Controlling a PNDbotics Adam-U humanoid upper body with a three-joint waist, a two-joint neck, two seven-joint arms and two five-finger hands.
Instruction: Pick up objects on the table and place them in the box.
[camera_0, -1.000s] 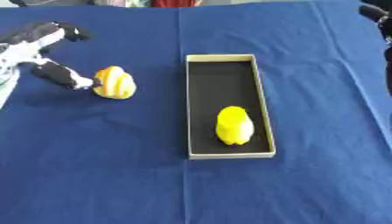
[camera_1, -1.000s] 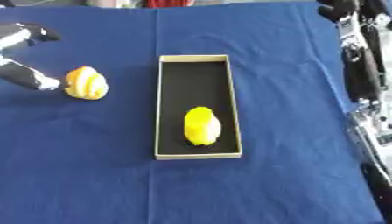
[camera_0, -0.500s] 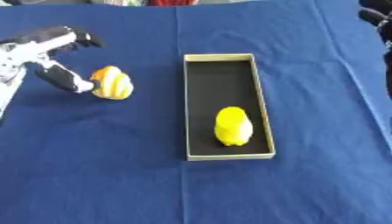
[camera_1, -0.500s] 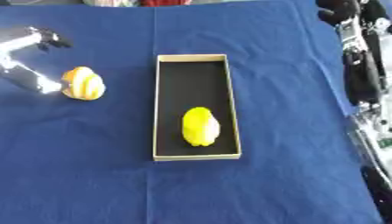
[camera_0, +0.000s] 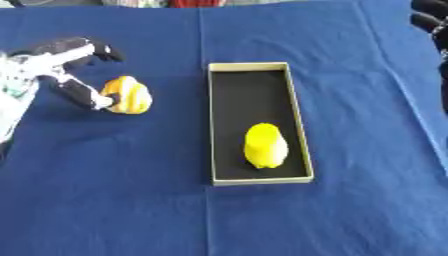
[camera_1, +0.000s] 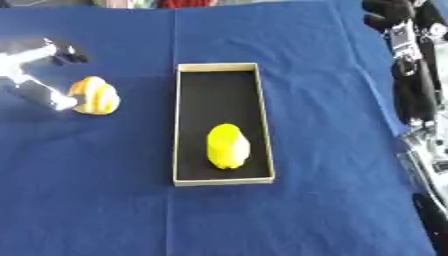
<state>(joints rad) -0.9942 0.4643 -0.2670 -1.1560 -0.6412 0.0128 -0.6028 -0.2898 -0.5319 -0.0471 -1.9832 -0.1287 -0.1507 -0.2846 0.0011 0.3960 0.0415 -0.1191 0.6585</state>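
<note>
Beside the box (camera_0: 297, 112), left hand (camera_0: 66, 70) touching striped yellow object (camera_0: 128, 95)

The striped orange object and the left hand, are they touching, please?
Touching: in the left eye view, one of the left hand's fingers meets the striped orange object.

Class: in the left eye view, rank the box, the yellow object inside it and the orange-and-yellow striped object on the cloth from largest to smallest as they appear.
1. Box, clearly largest.
2. Yellow object, slightly larger.
3. Striped object; close to the yellow one, so this order is unsure.
</note>
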